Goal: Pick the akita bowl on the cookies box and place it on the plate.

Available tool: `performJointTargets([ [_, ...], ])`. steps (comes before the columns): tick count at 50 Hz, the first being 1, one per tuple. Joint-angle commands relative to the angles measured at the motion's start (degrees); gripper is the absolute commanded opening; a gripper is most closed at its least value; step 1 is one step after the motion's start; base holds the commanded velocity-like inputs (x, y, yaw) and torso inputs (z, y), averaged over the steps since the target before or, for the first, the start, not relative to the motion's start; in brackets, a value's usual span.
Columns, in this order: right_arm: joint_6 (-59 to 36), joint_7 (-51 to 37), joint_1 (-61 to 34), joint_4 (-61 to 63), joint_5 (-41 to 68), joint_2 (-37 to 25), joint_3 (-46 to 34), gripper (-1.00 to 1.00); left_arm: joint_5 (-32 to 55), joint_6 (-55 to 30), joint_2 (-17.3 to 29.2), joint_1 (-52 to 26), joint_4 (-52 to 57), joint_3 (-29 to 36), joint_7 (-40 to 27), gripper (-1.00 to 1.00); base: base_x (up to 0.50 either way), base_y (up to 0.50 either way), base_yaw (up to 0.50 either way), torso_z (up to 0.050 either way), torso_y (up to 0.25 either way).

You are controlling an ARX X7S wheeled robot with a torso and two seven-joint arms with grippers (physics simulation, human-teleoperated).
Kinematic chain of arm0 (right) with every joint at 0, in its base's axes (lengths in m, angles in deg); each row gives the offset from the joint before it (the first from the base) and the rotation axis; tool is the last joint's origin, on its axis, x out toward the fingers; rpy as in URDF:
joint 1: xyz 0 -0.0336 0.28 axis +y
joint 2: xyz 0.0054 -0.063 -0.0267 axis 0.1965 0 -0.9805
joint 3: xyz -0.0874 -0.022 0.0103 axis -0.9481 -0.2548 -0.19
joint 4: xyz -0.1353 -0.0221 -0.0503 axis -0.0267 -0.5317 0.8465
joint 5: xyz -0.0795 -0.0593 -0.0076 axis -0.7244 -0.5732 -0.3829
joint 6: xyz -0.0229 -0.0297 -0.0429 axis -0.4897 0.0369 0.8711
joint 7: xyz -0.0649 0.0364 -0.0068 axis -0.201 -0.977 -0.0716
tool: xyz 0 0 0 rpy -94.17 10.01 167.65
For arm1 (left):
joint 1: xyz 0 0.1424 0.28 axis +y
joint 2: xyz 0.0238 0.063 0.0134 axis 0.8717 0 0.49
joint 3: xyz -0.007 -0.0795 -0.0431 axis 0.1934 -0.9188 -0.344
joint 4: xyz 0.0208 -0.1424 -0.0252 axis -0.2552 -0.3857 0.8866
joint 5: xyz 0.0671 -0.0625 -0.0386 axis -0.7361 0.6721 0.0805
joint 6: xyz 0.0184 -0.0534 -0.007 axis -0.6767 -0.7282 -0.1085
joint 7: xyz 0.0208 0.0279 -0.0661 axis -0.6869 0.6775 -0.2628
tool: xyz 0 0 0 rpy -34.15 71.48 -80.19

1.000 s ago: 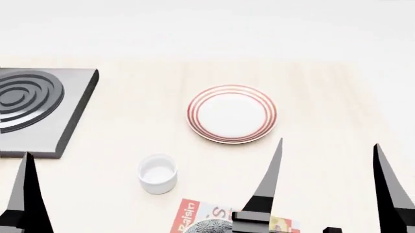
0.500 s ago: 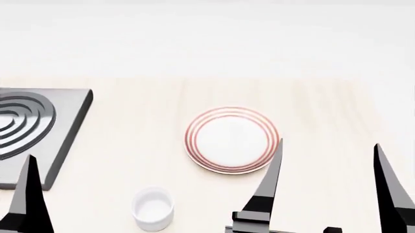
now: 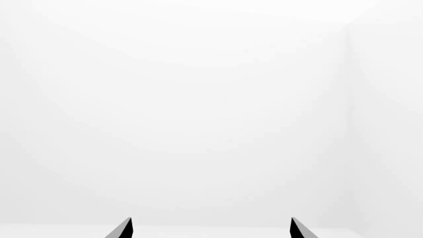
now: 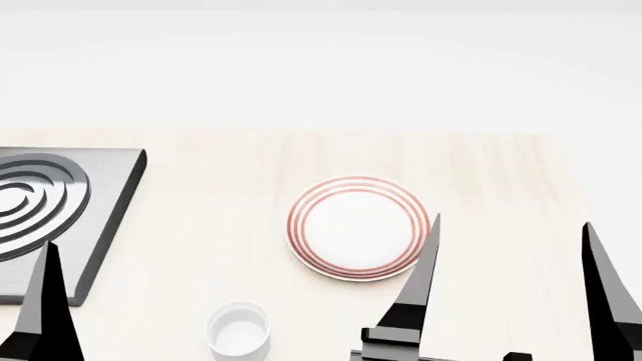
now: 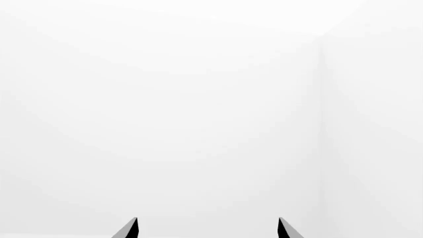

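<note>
1. Head view, far left: a grey stove top (image 4: 45, 210) with dark rings sits on the pale worktop (image 4: 201, 188).
2. Next comes the left claw (image 4: 45, 301). Only one black finger shows in the head view. The left wrist view shows two tips set wide apart with nothing between them, so it looks spread.
3. A small white cup (image 4: 239, 329) stands near the front edge. It is not the bowl.
4. The plate (image 4: 359, 227) lies in the middle, bare, with red rings round its rim.
5. The right claw (image 4: 512, 293) has its two black fingers spread wide, with nothing held.
6. The bowl and the box are not in any view now. I guess they sit below the picture's bottom edge, close to the robot.
7. My guess is that the bowl is hard, light, smooth and a bit slippery, and could chip if dropped. Pinching one side of its rim, one finger inside and one outside, looks best.
</note>
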State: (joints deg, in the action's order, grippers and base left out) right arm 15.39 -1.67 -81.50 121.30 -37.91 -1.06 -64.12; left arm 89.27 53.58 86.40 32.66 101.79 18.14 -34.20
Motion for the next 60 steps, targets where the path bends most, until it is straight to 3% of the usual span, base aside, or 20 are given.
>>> performJointTargets([
  [1, 0.1, -0.4, 0.0, -0.2, 0.4, -0.4, 0.0, 1.00, 0.2, 0.2, 0.3, -0.1, -0.2, 0.2, -0.4, 1.00, 0.00, 0.00, 0.00, 0.050, 0.000],
  [12, 0.3, -0.9, 0.2, -0.2, 0.8, -0.7, 0.0, 1.00, -1.0, 0.7, 1.1, 0.1, -0.3, 1.3, -0.4, 1.00, 0.00, 0.00, 0.00, 0.050, -0.025],
  [60, 0.1, -2.7, -0.1, 0.0, 2.3, -2.3, -0.5, 1.00, 0.0, 0.7, 2.7, 0.0, 0.6, 2.1, -2.0, 1.00, 0.00, 0.00, 0.00, 0.047, -0.149],
])
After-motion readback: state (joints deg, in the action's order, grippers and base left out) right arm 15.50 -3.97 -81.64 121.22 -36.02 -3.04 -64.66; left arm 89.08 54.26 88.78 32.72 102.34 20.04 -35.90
